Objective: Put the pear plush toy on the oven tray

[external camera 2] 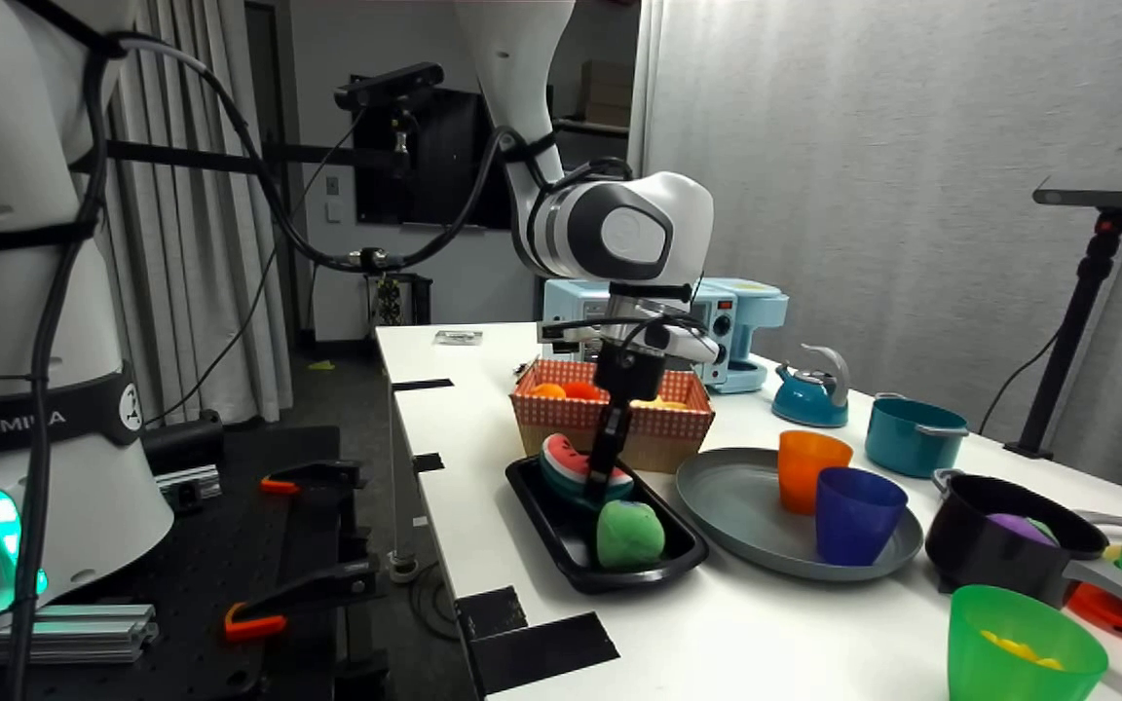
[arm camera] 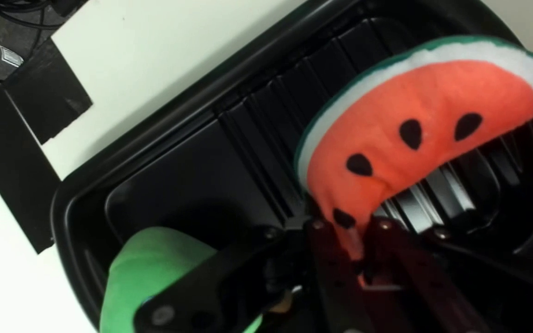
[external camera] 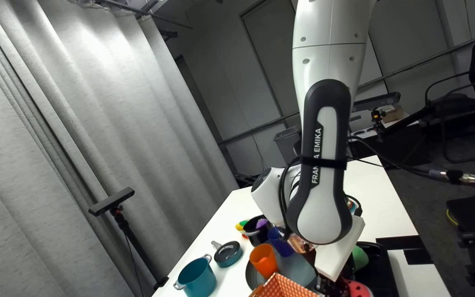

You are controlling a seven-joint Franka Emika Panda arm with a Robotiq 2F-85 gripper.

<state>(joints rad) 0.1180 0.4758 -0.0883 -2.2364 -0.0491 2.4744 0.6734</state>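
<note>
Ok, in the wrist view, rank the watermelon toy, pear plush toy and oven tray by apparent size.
Largest to smallest:
oven tray
watermelon toy
pear plush toy, judging by its visible part; the gripper and picture edge hide the rest.

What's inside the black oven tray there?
The green pear plush toy and the watermelon plush, one end pinched by the gripper. Directly beneath both, the oven tray is covered, so anything there is hidden.
</note>
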